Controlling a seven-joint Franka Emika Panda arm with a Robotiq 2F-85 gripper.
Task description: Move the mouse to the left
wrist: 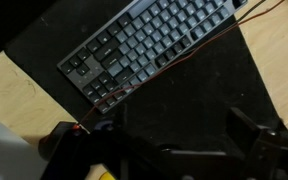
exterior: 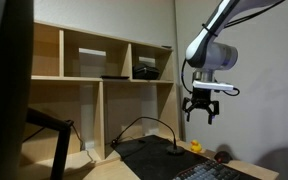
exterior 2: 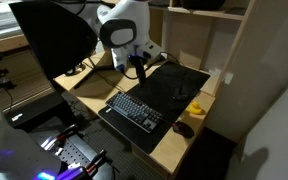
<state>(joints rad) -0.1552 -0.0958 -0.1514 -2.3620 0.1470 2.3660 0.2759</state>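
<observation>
Gripper (exterior: 202, 110) hangs, jaws seemingly apart; mouse (exterior 2: 183, 129) is a dim blur.

All three pictures are small, soft and grainy. In an exterior view the room is dim: a pale wooden shelf unit (exterior: 104, 75) catches weak, even light, and a large black foreground shape (exterior: 4, 90) is only a silhouette. In an exterior view the scene is brighter, the white robot arm (exterior 2: 124, 25) nearly glares, and a blue-violet glow (exterior 2: 4, 162) tints the lower corner. In the wrist view the flat black keyboard (wrist: 149, 45) looks fairly sharp, while the dark gripper (wrist: 179, 152) is blurred.
</observation>
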